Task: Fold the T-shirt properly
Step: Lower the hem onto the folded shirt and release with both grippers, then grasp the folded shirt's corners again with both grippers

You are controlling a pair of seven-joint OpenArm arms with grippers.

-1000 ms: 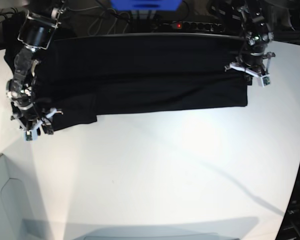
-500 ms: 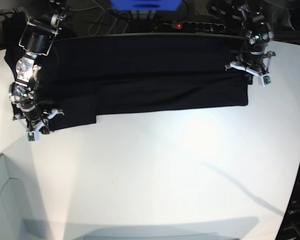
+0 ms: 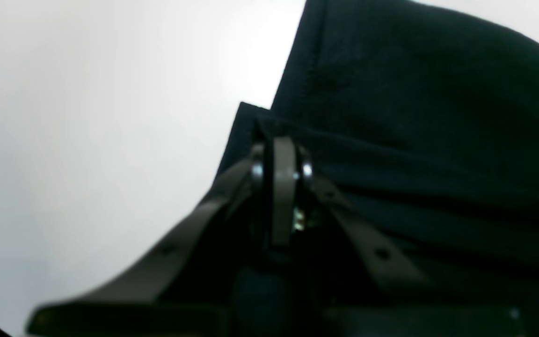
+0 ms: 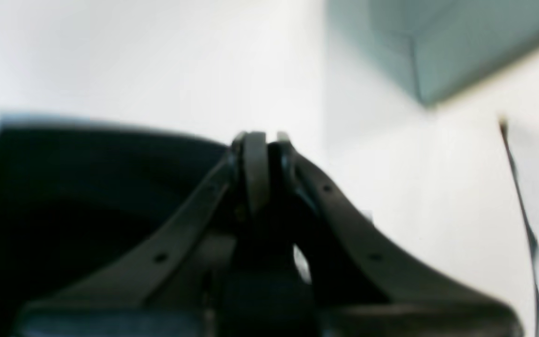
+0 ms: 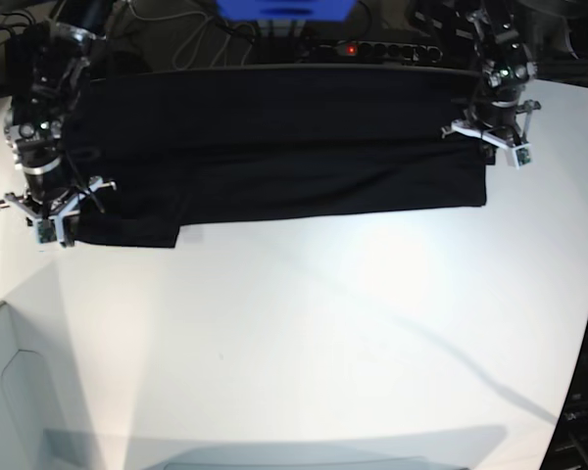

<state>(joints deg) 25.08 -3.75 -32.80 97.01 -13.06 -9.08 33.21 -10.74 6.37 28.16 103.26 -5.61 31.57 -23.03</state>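
Observation:
The black T-shirt (image 5: 284,147) lies as a wide band across the far part of the white table (image 5: 323,343), with a short sleeve hanging down at its left end. On the base view's right, my left gripper (image 5: 487,149) is shut on the cloth's corner; the left wrist view shows its fingers (image 3: 282,187) pressed together on a fold of T-shirt (image 3: 414,117). My right gripper (image 5: 61,230) sits at the sleeve's outer edge on the left. Its fingers (image 4: 255,173) are closed, and the T-shirt (image 4: 87,187) rises to their tips.
A power strip (image 5: 372,49) with a red light and a blue box (image 5: 284,8) lie behind the table's far edge, among cables. A grey bin (image 5: 5,392) stands at the near left corner, also seen as a grey bin (image 4: 438,47) in the right wrist view.
My right gripper closed at the sleeve edge, then moved up and to the left, drawing the sleeve's lower corner with it. The left arm has not moved.

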